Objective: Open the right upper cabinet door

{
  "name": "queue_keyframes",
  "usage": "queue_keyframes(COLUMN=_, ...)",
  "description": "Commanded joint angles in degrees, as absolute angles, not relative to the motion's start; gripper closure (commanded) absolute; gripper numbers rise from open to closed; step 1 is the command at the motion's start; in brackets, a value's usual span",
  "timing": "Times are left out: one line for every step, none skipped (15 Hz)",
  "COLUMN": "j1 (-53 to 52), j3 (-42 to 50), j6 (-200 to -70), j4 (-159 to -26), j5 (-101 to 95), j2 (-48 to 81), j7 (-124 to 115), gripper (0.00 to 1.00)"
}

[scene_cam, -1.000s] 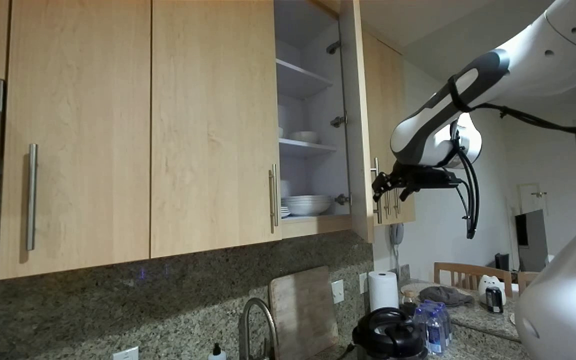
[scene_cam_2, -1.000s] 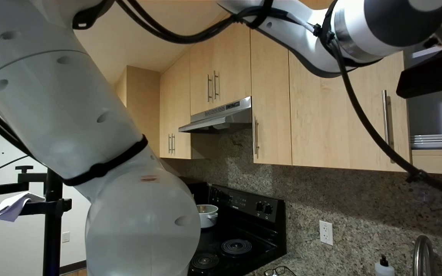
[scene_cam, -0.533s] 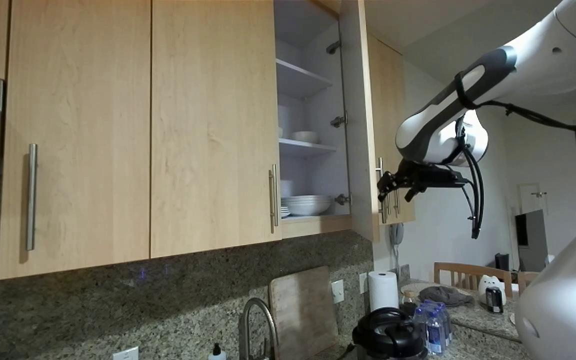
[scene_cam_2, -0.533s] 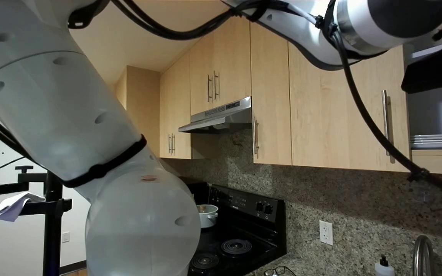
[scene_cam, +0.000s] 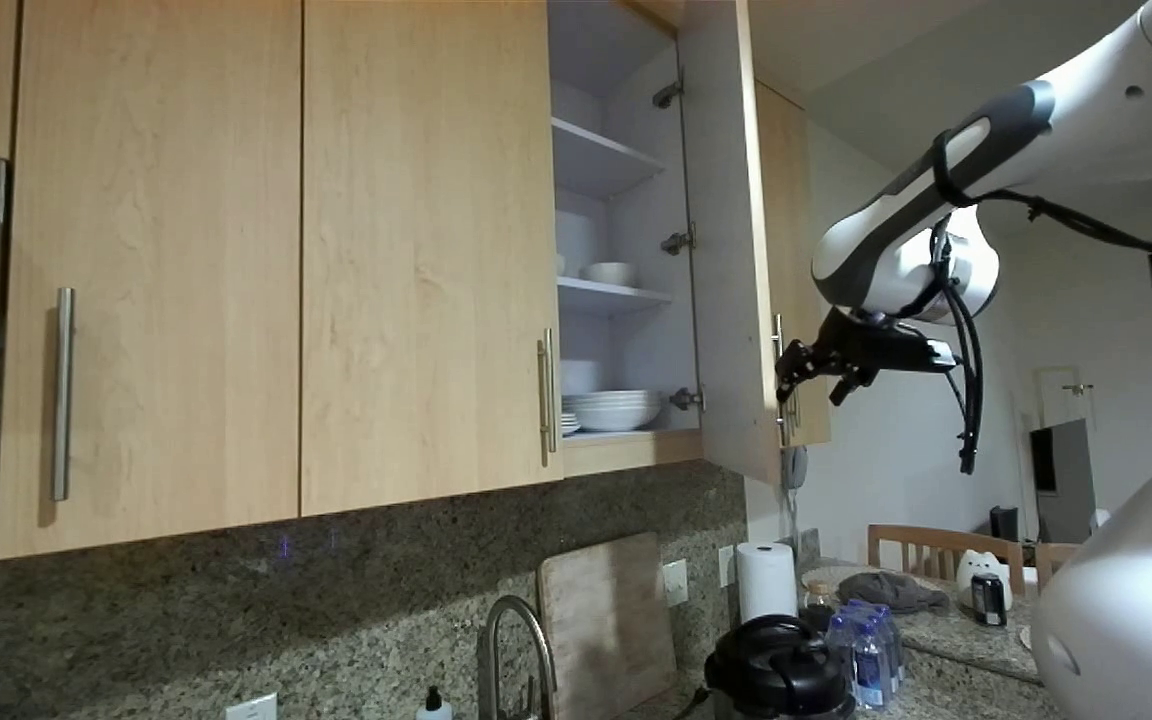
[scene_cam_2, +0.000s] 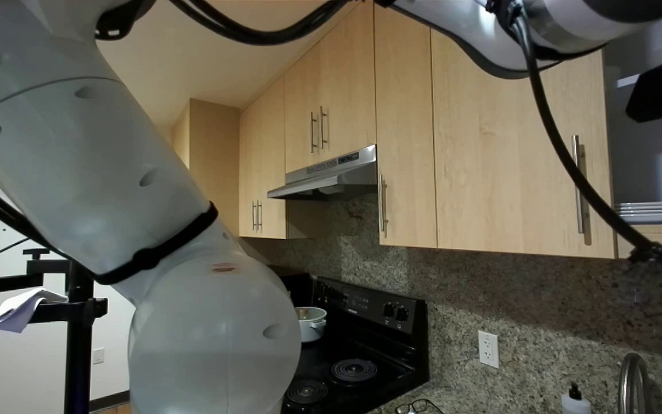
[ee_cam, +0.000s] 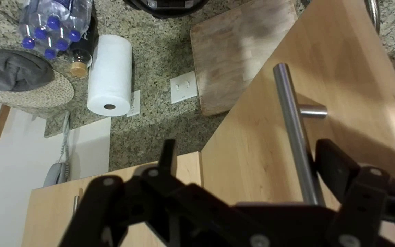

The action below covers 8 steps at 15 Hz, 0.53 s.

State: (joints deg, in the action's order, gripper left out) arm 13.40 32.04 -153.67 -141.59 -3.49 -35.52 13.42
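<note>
Evidently, the gripper [ee_cam: 248, 151] is set with jaws spread astride the metal bar handle [ee_cam: 297, 133], one finger [ee_cam: 334, 163] hooked behind it, presumably so that the right upper cabinet door [scene_cam: 726, 270], open behind that handle, can be pulled wider.

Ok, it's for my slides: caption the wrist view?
Open gripper, one finger between bar handle and opened cabinet door, paper towel roll beyond.

Right upper cabinet door [scene_cam: 731, 250], tall light-wood panel, standing open, pale inner face showing, silver bar handle [ee_cam: 296, 132] near lower edge
</note>
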Motion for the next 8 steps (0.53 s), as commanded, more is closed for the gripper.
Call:
queue_keyframes(j1=21.7, j3=34.2, j6=-151.2, j4=-140.2, j5=-8.1, j2=-33.0, j7=18.1, gripper=0.0)
queue_keyframes(j1=24.0, j3=34.4, j6=-151.5, j4=-140.3, j5=-10.1, j2=-32.5, j7=18.3, gripper=0.0)
queue_keyframes(j1=26.5, j3=34.6, j6=-151.9, j4=-140.4, j5=-12.2, j2=-31.8, j7=18.4, gripper=0.0)
queue_keyframes(j1=28.2, j3=34.8, j6=-152.0, j4=-140.6, j5=-13.8, j2=-31.4, j7=18.6, gripper=0.0)
queue_keyframes(j1=29.8, j3=34.9, j6=-152.2, j4=-140.8, j5=-15.2, j2=-31.0, j7=18.7, gripper=0.0)
queue_keyframes(j1=31.0, j3=34.5, j6=-152.2, j4=-141.1, j5=-16.4, j2=-31.0, j7=18.7, gripper=0.0)
queue_keyframes(j1=31.9, j3=34.1, j6=-152.2, j4=-141.3, j5=-17.5, j2=-30.9, j7=18.5, gripper=0.0)
queue_keyframes(j1=32.1, j3=33.8, j6=-152.0, j4=-141.5, j5=-18.1, j2=-30.9, j7=18.7, gripper=0.0)
